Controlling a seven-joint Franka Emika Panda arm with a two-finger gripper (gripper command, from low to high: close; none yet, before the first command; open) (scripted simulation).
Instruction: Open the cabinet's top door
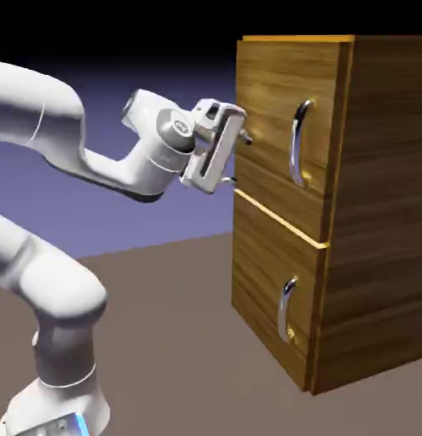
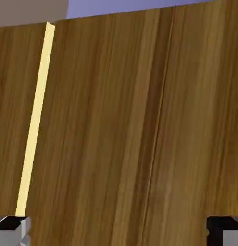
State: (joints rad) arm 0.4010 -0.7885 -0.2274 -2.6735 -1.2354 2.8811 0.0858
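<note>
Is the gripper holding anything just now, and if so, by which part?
Nothing is held: the gripper is open, with only air between its fingertips.

- The tall, boxy wooden cabinet (image 1: 376, 196) was brown, streaked with darker horizontal grain.
- Its roughly square wooden top door (image 1: 278, 111) showed the same brown, dark-streaked grain.
- The long curved metal handle (image 1: 296, 145) on it was shiny silver.
- The thin straight strip (image 2: 36, 115) between the panels was pale yellow.
- The smooth, rounded robot arm (image 1: 60, 298) was white.
- The plain flat backdrop (image 1: 163, 221) was blue-violet, darkening to black above.
</note>
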